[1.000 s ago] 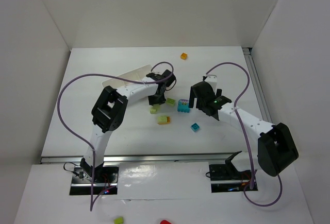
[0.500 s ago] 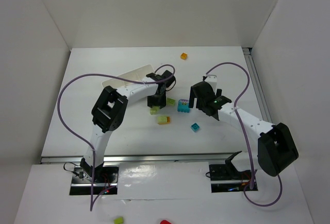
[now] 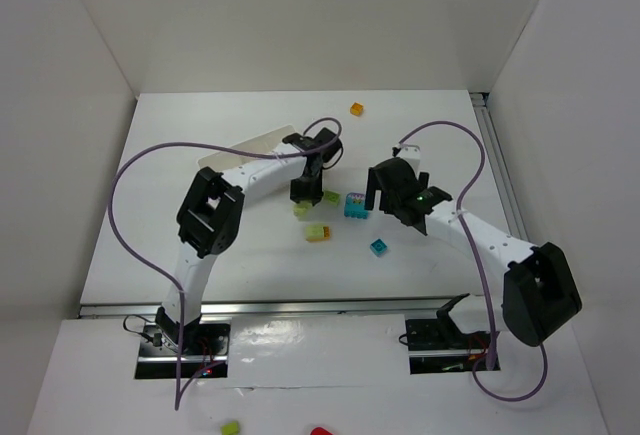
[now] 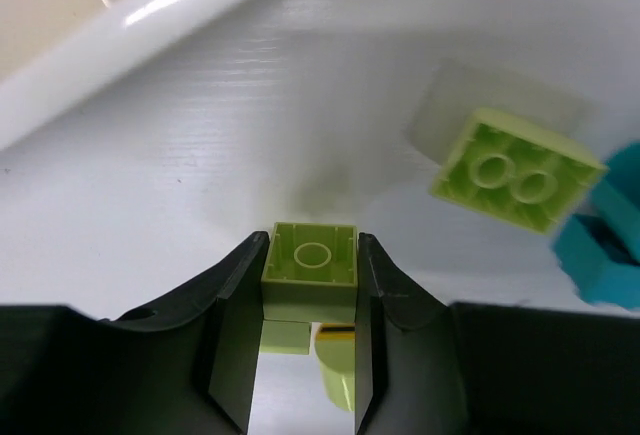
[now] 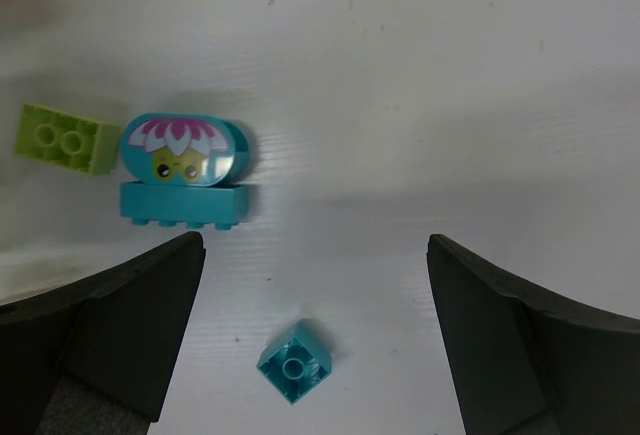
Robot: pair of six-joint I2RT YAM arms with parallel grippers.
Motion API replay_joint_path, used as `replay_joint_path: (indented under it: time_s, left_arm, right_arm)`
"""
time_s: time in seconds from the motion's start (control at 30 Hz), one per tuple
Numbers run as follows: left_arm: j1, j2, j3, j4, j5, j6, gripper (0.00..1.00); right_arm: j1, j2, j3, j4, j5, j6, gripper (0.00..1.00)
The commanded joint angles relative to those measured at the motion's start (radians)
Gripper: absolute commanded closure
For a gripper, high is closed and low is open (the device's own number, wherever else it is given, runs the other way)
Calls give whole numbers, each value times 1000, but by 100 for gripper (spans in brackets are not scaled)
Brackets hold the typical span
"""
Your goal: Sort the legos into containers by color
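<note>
The left gripper (image 4: 312, 247) pinches a lime brick (image 4: 311, 260), its underside visible; the right gripper (image 5: 312, 255) is spread; the tray (image 4: 130, 40) is cut off.

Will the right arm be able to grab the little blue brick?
Probably yes. The right tool hangs open close to the little blue brick; nothing lies on or against it, and the picture block sits apart.

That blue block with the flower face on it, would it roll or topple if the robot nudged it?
Probably not. The cyan picture block seems to lie flat, picture up, so a nudge would likely just slide it. It looks like hard, stiff plastic. Its glossy rounded top may slip when pinched; the straight base looks easier to grip.
</note>
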Motion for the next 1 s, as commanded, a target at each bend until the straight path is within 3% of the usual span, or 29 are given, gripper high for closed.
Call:
replay_joint_path:
  time_s: [0.0,0.23,0.4,0.57,0.87,0.97]
  left_arm:
    - [13,-116,113,-54,33,9,100]
    - [132,-245,187,-11,269,-37,100]
    - [165,-288,171,46,333,-155,100]
    - [174,-334,139,93,364,-219,100]
    - [183,-355,109,113,366,-219,100]
    - [183,-365,99,113,375,-199,100]
  right_arm:
    - [11,-95,11,36,-96,-30,0]
    - [11,-251,-31,327,-587,-90,0]
    - [11,-175,-15,451,-664,-36,0]
    - [11,-109,-52,692,-761,30,0]
    - [30,81,43,785,-830,52,0]
    - [30,114,54,837,-859,83,5]
